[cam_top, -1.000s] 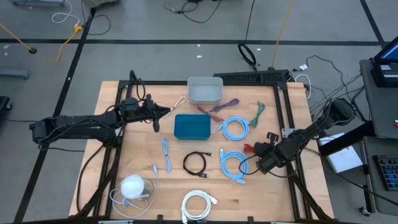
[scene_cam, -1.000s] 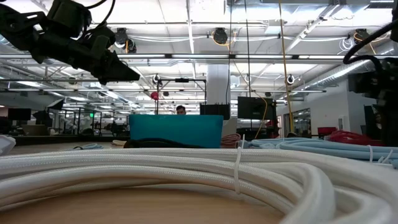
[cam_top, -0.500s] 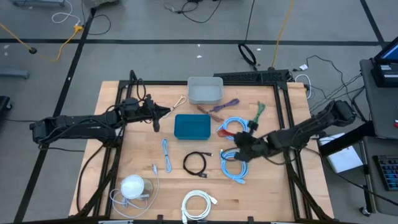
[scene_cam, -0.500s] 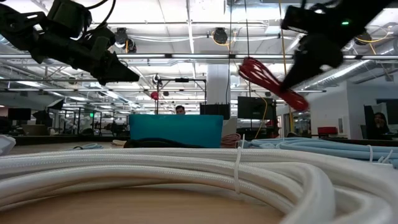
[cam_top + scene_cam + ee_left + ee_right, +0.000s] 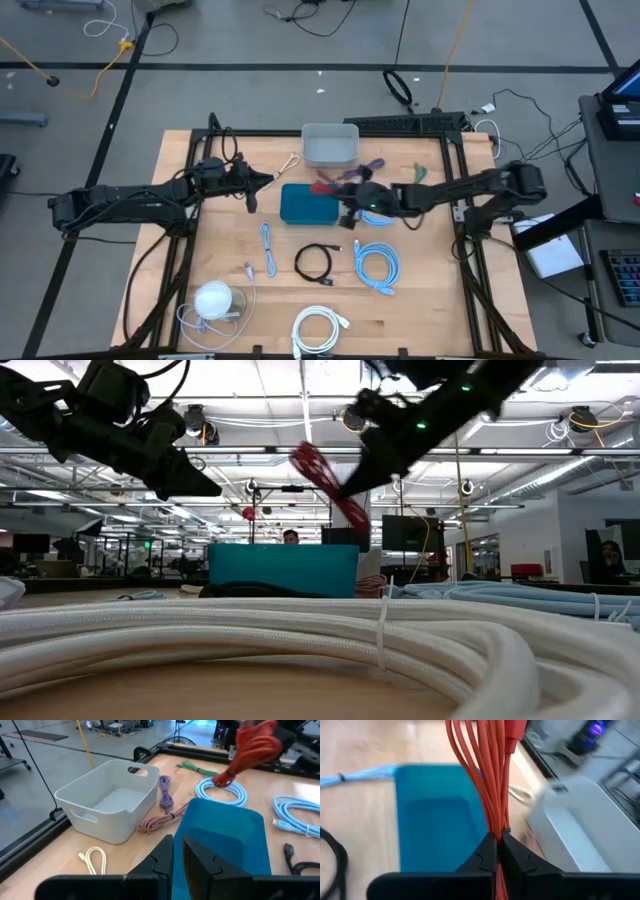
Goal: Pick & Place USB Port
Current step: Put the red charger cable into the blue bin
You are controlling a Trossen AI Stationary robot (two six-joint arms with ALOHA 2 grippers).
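Right end effector pinching a bundled glossy red cable above the teal rectangular plastic box, grey plastic bin at 12 o'clock. Left end effector slightly open, at 9 o'clock.

Red USB cable bundled, airborne above teal box.

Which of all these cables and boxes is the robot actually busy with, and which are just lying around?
In use: red cable held in the right gripper, above the teal box; grey bin nearby.

Lying about: blue cables, black cable, white cable, purple cable, green cable.
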